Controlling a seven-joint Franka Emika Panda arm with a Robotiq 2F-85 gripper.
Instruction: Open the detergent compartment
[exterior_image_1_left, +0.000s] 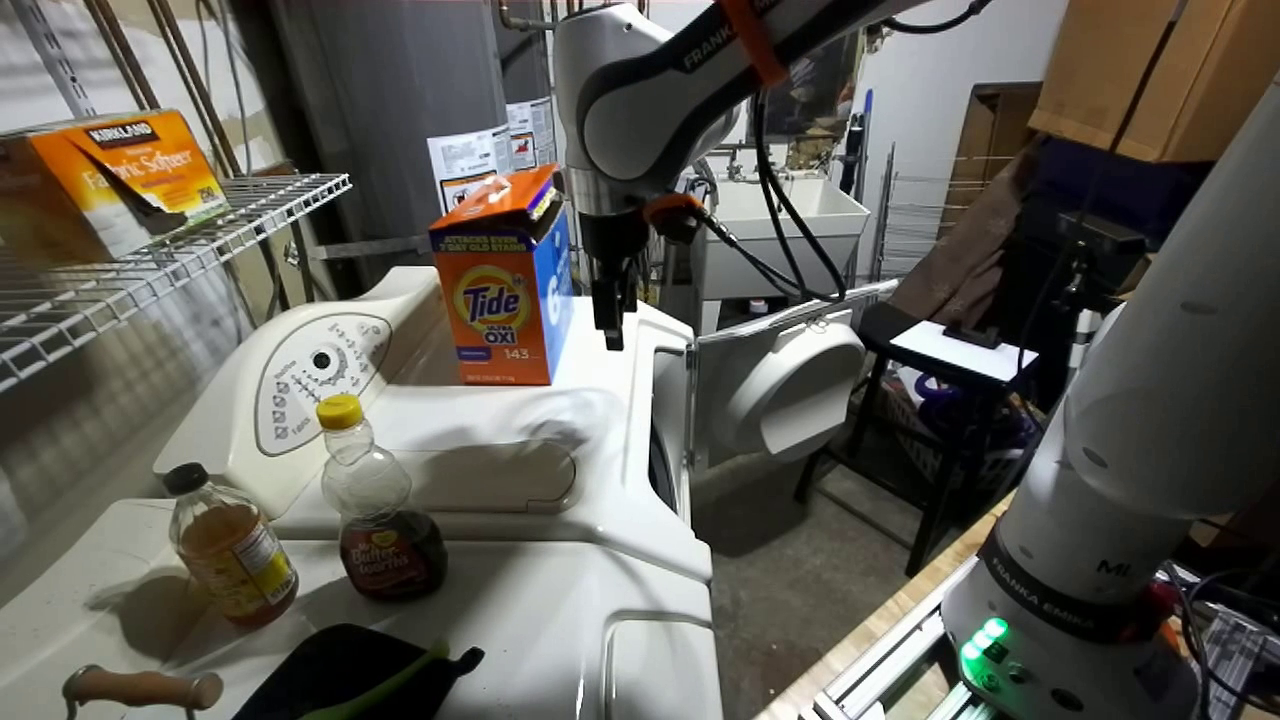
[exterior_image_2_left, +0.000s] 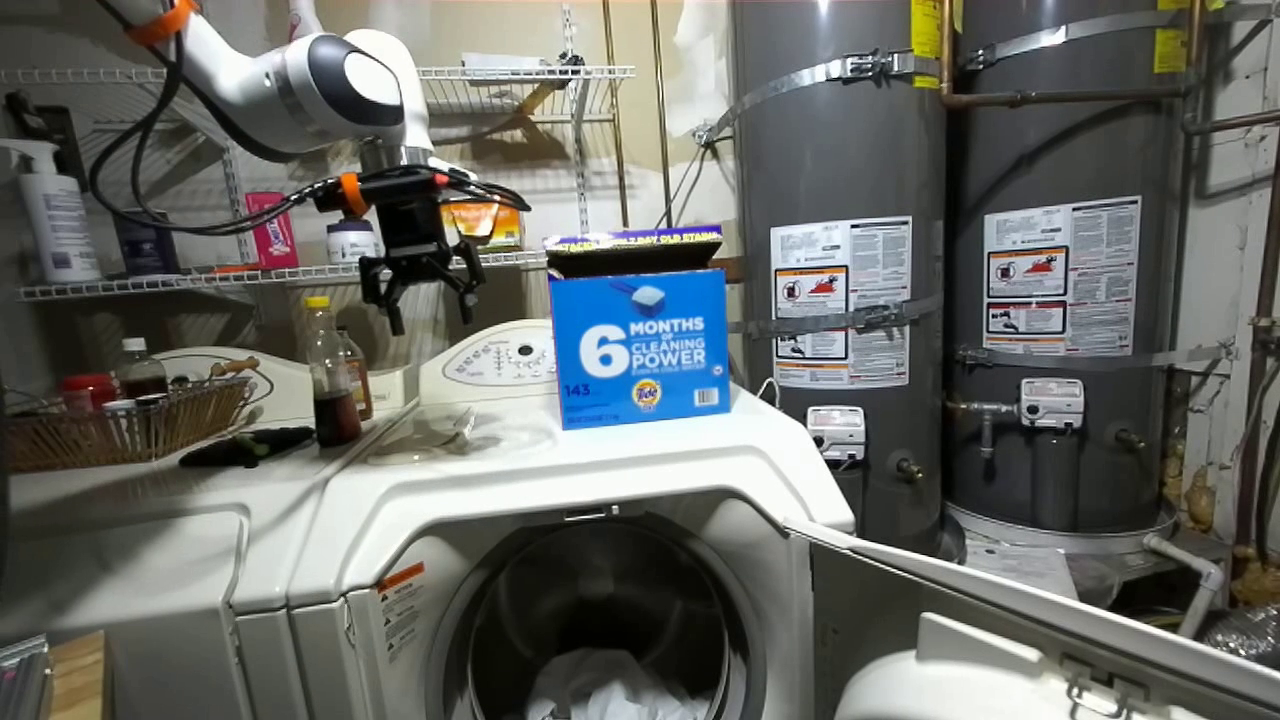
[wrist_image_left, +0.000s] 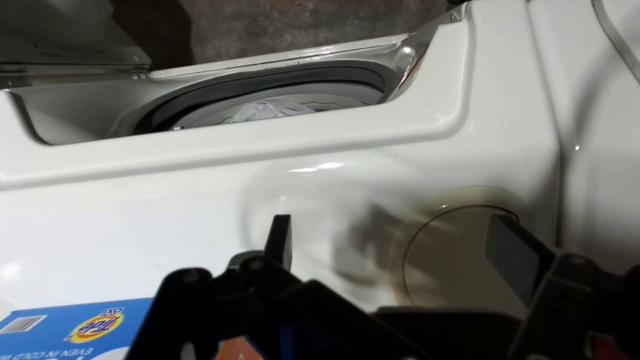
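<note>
In an exterior view, the gripper (exterior_image_1_left: 617, 322) hangs pointing down over the top of the washing machine (exterior_image_1_left: 612, 455), beside the orange Tide box (exterior_image_1_left: 497, 345); from this angle I can't tell how far its jaws are parted. The detergent compartment (exterior_image_1_left: 505, 478), a pale panel with a rounded end, is set into the machine's top between the box and the syrup bottle (exterior_image_1_left: 388, 550) (which stands on the neighbouring machine (exterior_image_1_left: 535, 625) and covers part of the panel). The washer door (exterior_image_1_left: 800, 390) is swung out. In an exterior view, the drum (exterior_image_2_left: 600, 580) faces out with white cloth (exterior_image_2_left: 612, 688) inside, and the jaws stand spread wide above the washer's top, clear of it; the compartment is hard to make out there. In the wrist view, the fingers (wrist_image_left: 515, 255) reach up from the bottom edge, well apart. The compartment's curved end, traced by a thin seam, shows towards the right, with one finger in front of part of it, while the box's blue side enters at the lower left.
</note>
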